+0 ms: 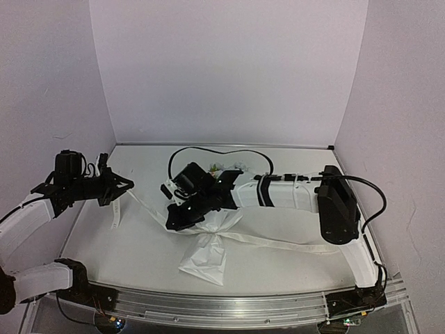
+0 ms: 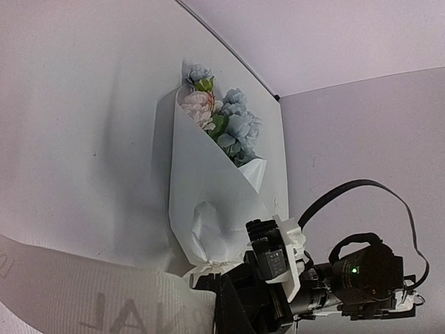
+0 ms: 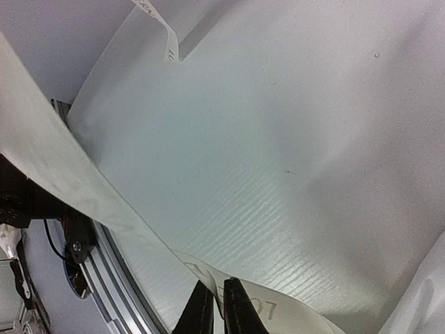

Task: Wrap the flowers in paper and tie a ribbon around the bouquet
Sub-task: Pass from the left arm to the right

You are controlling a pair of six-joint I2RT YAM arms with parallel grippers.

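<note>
The desk (image 1: 139, 250) is a pale, matt grey-white sheet that fills the lower half of the top view. In the right wrist view a fine ribbed texture shows on it (image 3: 278, 139). A plain lavender-white back wall (image 1: 229, 69) rises behind it, with side walls of the same colour at the left and right of the frame. A metal rail (image 1: 243, 309) runs along the desk's near edge at the bottom.

The bouquet (image 1: 207, 257) lies in the middle of the desk, its paper tail toward the rail. Its upper part is under the right arm. From the left wrist view the paper (image 2: 201, 188) forms a white cone, with the flowers (image 2: 226, 122), pale blue and pink, showing out of the wide end at upper centre.

The ribbon (image 1: 278, 240) crosses the bouquet's pinched waist. One length trails toward the right of the frame and the other runs to the left.

The left claw (image 1: 118, 188), at middle left, is closed on the ribbon, which fills the lower left of its own view (image 2: 90, 296).

The right claw (image 1: 177, 219) sits over the left part of the bouquet. Its fingertips (image 3: 217, 306) are pinched narrow on the lettered ribbon (image 3: 55, 174).

A black cable (image 1: 208, 149) loops above the right arm.
</note>
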